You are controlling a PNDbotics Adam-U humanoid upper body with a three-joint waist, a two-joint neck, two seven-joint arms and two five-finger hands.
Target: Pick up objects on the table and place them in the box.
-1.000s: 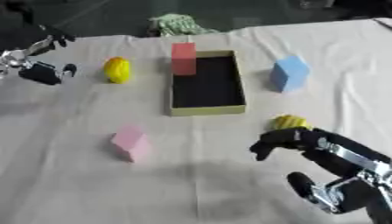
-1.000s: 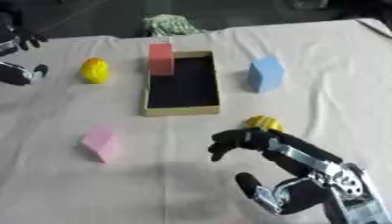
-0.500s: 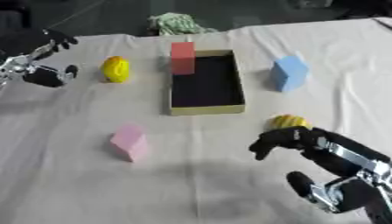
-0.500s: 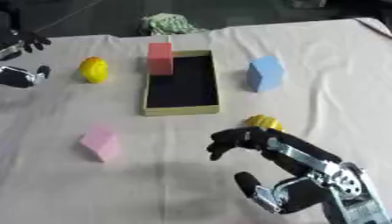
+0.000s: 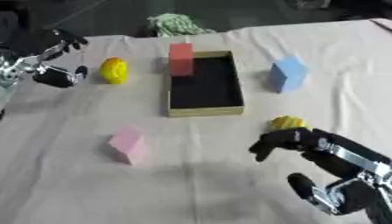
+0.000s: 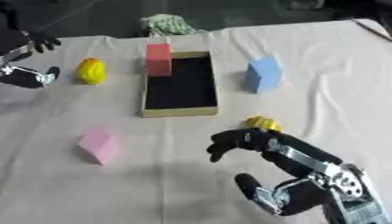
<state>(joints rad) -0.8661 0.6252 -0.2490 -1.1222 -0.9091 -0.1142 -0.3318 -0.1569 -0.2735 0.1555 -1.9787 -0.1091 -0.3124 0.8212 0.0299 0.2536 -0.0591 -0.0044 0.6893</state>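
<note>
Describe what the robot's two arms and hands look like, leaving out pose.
The right hand has black fingers on a black forearm with silver metal joint parts near the wrist and elbow. The left hand is likewise black-fingered, with a silver, shiny wrist section behind it. No cables or markings are discernible.

A pale cream cloth [image 5: 229, 175] covers the table. At upper centre the box [image 5: 205, 111] has tan walls and a black inside, with a red block [image 5: 181, 59] at its upper left corner. Left of it lies a yellow object [image 5: 114, 70]; right, a light blue block [image 5: 288, 73]. A pink block [image 5: 128, 145] sits lower left. Another yellow object [image 5: 287, 122] lies beside the black and silver right robot hand [image 5: 287, 140]. A green-and-white patterned cloth [image 5: 176, 24] shows at the top.
</note>
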